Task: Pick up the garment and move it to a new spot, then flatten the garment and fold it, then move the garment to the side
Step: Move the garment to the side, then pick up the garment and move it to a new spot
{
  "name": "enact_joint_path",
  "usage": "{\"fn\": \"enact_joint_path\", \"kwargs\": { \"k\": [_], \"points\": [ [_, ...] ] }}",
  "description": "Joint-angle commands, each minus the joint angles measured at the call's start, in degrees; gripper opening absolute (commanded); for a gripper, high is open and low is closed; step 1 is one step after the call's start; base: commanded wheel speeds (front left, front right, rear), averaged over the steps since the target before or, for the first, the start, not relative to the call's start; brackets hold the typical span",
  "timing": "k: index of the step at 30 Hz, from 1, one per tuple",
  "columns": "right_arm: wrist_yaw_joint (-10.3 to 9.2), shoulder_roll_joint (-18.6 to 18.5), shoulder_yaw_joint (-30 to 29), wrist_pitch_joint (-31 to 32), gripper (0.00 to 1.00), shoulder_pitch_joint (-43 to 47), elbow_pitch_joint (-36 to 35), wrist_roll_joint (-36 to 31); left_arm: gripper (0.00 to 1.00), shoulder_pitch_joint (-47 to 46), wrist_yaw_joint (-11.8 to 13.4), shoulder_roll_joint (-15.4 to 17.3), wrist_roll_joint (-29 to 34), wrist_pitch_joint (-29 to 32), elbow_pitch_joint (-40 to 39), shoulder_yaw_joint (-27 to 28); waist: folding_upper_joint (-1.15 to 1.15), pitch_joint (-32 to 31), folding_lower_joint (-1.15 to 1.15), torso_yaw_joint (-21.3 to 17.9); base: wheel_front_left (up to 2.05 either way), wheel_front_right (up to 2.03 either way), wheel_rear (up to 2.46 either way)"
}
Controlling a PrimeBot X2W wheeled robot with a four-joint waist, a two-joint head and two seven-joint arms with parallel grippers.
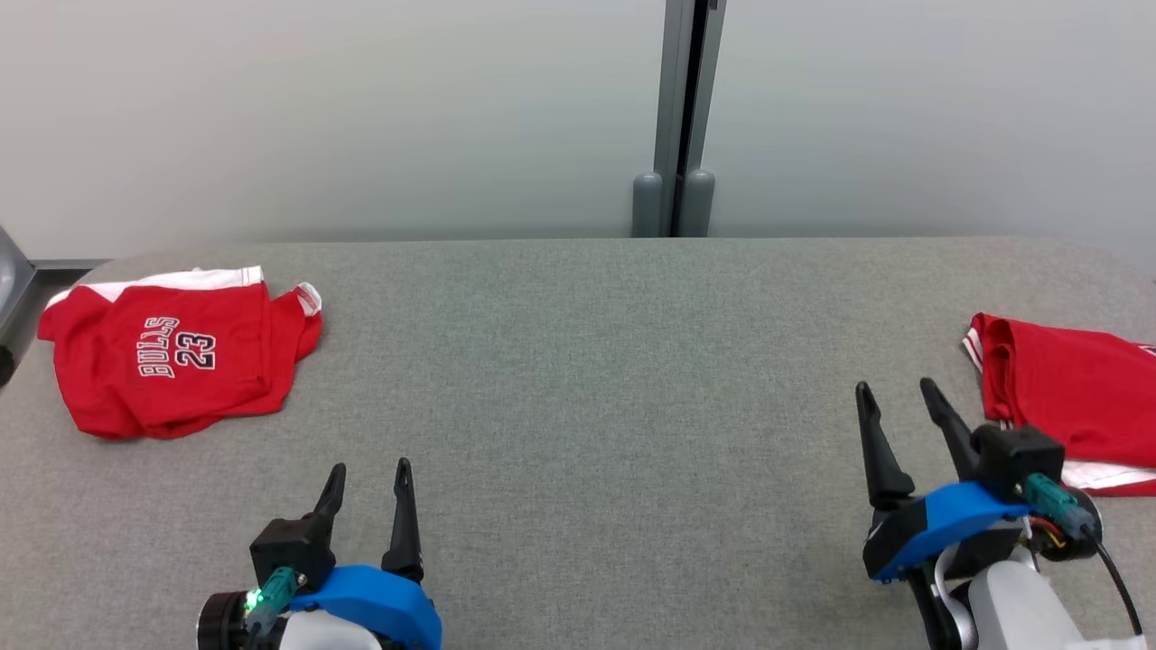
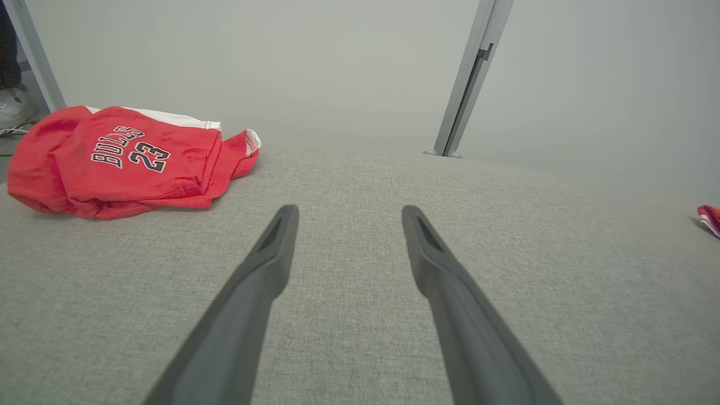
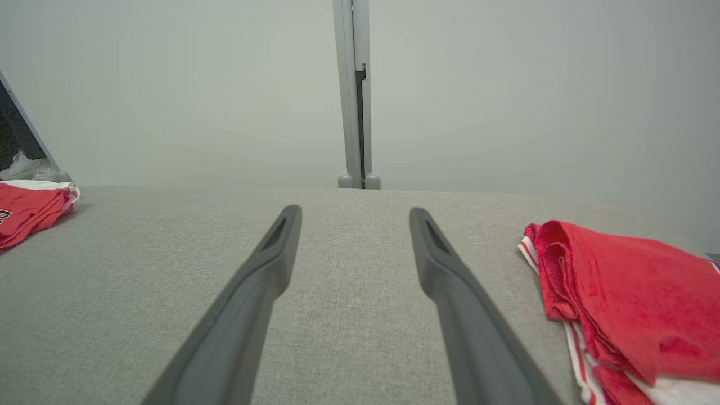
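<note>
- The jersey (image 1: 172, 361) is red and says "BULLS 23". It lies crumpled on the grey table (image 1: 587, 361). It is ahead of the left gripper and off to its left, well apart from it.
- The left gripper (image 1: 370, 467) is at the near side of the table. Its two dark fingers are spread wide, and there is nothing between them. They point ahead at bare table.
- A grey post (image 1: 677, 117) stands past the far edge of the table. It is ahead of both grippers, between them.
- The right gripper (image 1: 895, 385) is also at the near side. Its fingers are spread wide too, and it holds nothing.
- A second red garment (image 1: 1075, 397) with white stripes lies folded just to the right of the right gripper. In the right wrist view, a strip of bare table shows between the right finger and the garment's folded edge.
</note>
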Motion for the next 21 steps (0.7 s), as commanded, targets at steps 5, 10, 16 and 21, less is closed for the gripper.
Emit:
{"fn": "enact_joint_path", "kwargs": {
  "k": [5, 10, 16, 21],
  "points": [
    [0.0, 0.0, 3.04, -0.08, 1.0, 6.78, -4.99, 4.42, 1.0, 2.54, 0.57, -0.24, -0.21, -0.35, -2.21, 0.23, 0.02, -1.26, 0.01, -0.46, 0.0, 0.0, 0.0],
    [0.01, 0.01, 3.59, 0.99, 1.0, 11.35, -8.16, 7.79, 1.0, 3.57, 0.95, 0.17, -0.24, -0.31, -4.31, 0.1, 0.02, -1.73, 0.01, -0.42, 0.0, 0.0, 0.0],
    [0.01, 0.02, 2.98, 1.03, 1.0, 12.82, -9.95, 7.89, 1.0, 3.89, 1.48, 0.93, -0.12, 0.29, -6.15, 0.09, 0.02, -1.93, 0.01, -0.52, 0.0, 0.0, 0.0],
    [0.01, 0.01, 3.11, 2.17, 1.0, 12.87, -10.66, 6.76, 1.0, 3.99, 1.87, 1.08, -0.35, 0.67, -6.84, -0.09, 0.02, -1.93, 0.01, -0.29, 0.0, 0.0, 0.0]
  ]
}}
